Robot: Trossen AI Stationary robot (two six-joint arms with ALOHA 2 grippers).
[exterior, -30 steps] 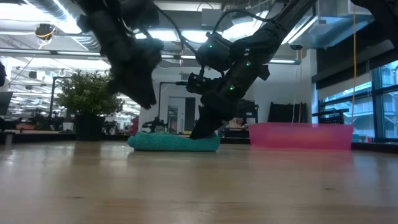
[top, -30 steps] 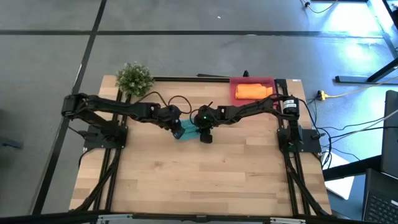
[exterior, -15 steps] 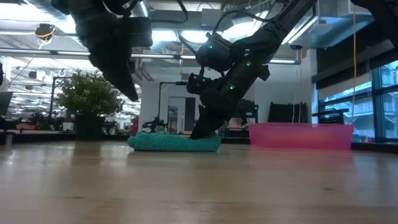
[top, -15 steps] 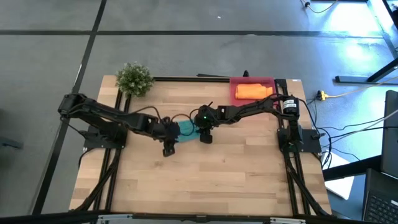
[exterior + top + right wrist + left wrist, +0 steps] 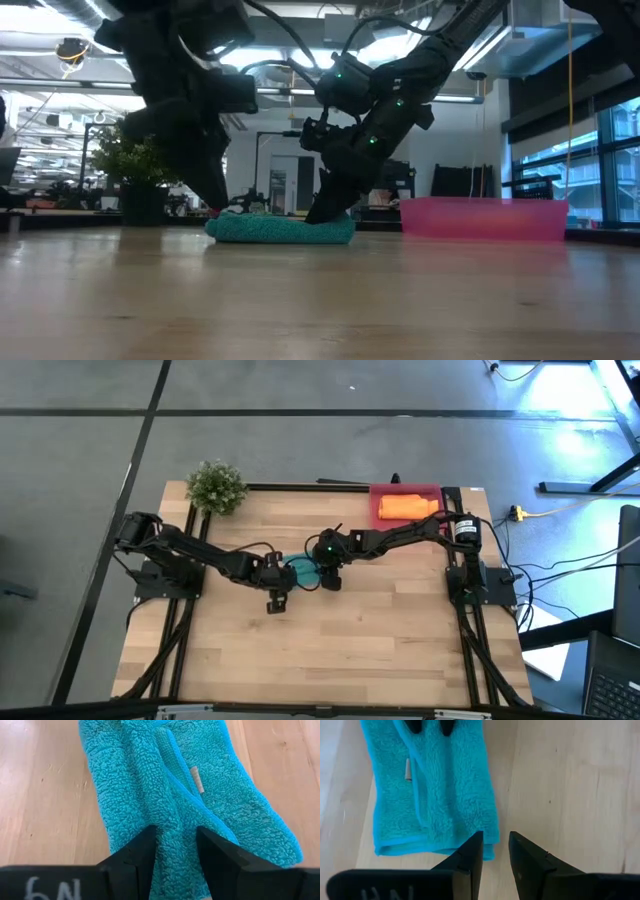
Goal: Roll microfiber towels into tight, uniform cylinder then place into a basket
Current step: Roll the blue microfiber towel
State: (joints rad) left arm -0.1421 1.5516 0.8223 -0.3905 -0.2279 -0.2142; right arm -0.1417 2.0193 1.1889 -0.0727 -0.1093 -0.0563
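The teal towel (image 5: 300, 569) lies on the table's middle, folded into a long bunched band (image 5: 435, 785) that shows as a low lump (image 5: 280, 229) in the low view. My right gripper (image 5: 176, 837) is shut on its right end (image 5: 330, 580). My left gripper (image 5: 496, 845) stands at the towel's other end, on its near side (image 5: 278, 603). It is open by a narrow gap, with bare wood showing between the fingers. The orange towel (image 5: 408, 506) lies rolled in the pinkish-red basket (image 5: 376, 510) at the far right. My right gripper pinches a raised fold (image 5: 172, 817) that runs along the teal towel's middle, near its end, with one finger on each side. The fingers slant down from the table's right. The towel lies on the table. My left gripper has one fingertip (image 5: 472, 847) over the towel's corner; whether it touches the corner, I cannot tell.
A small green plant (image 5: 216, 486) stands at the table's far left corner. The basket's wall (image 5: 480, 218) rises to the right of the towel. Bare wood stretches from the towel to the near edge (image 5: 330, 660).
My left gripper has gone from above the towel's left end toward the table's near edge, come down and rolled about its own axis. The teal towel and my right gripper have kept still.
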